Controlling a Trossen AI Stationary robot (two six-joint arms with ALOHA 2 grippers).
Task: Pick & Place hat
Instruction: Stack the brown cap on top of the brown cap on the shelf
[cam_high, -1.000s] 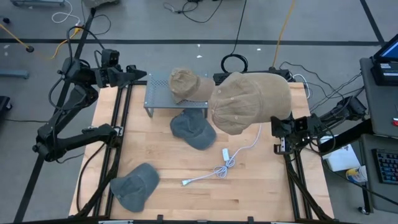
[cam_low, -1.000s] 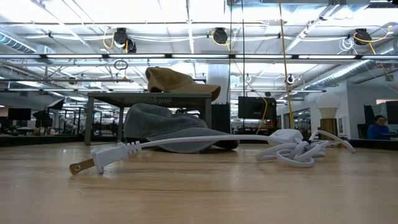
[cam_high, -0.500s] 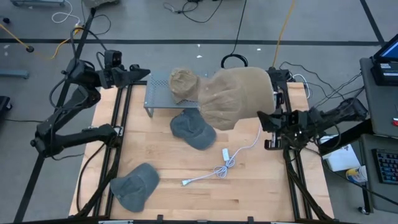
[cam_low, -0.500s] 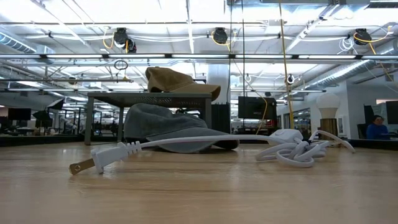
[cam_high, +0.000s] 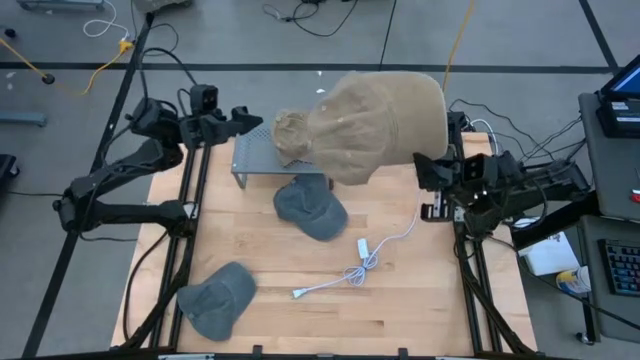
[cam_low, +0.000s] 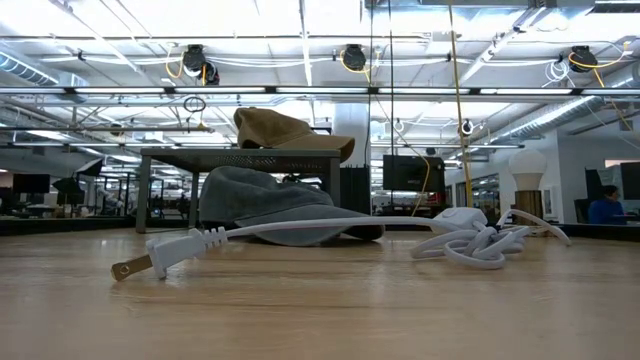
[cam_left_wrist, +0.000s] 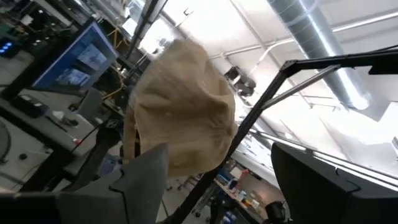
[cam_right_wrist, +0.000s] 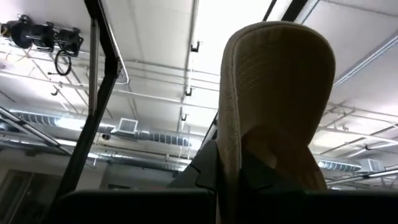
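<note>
A large tan hat (cam_high: 375, 125) is held high above the table by my right gripper (cam_right_wrist: 239, 186), which is shut on it; in the high view it covers the rack's right end. A second tan hat (cam_high: 293, 135) lies on the grey metal rack (cam_high: 252, 155). A grey hat (cam_high: 312, 208) rests on the table against the rack's near side. Another grey hat (cam_high: 215, 298) lies near the left near corner. My left gripper (cam_high: 245, 120) is open, level with the rack's far left corner, touching nothing. My right gripper pinches the tan hat by its lower edge (cam_right_wrist: 249, 158) between the two fingers (cam_right_wrist: 202, 171). The fingers point upward and the hat stands up above them, lifted clear of the table. In the high view the fingers show at the hat's lower right edge.
A white cable with a plug (cam_high: 355, 265) lies on the table right of centre, also low in the foreground of the low view (cam_low: 170, 252). Black frame rails (cam_high: 190, 230) run along both table sides. Bare wood shows in the near middle (cam_high: 400, 320).
My right gripper has carried the tan hat toward the table's far edge and to the left, from right of centre to above the rack's right end, turning it about. My left gripper has moved right, toward the rack.
</note>
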